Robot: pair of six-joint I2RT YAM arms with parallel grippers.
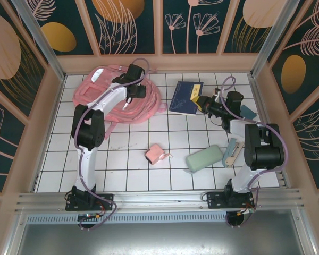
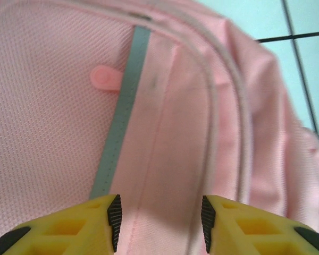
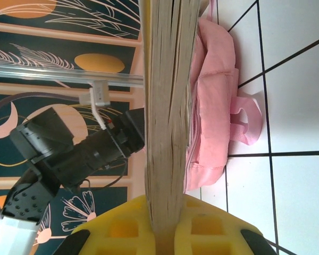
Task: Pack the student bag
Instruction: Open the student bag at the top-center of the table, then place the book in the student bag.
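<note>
Right gripper (image 3: 167, 231) is clamped on the book (image 3: 167, 106), page edge upright between its jaws, so you have the first item in hand. Left gripper (image 2: 159, 223) is part spread right over the bag (image 2: 165, 133), pads (image 2: 114, 220) either side of a flat band of fabric. Can't tell if they touch it, and nothing looks pinched.

Near to far on the table (image 1: 122, 175):
- Pink pouch (image 1: 155, 154) and green case (image 1: 203, 158) lie loose toward the near edge. A teal item (image 1: 232, 153) sits just right of the case, beside the right arm (image 1: 260, 146).
- Mid-table right is the book, dark blue cover, with the gripper on its right edge. Can't tell if it's off the table.
- Far left, the bag lies flat, close to the book, with the left arm (image 1: 90, 127) reaching over it.

Progress call: early. Nothing is visibly inside the bag, and you can't make out an open compartment from these views. Left for you: get a compartment open and held, carry the book across and in, then the pouch, the case and the rest, then close up.
</note>
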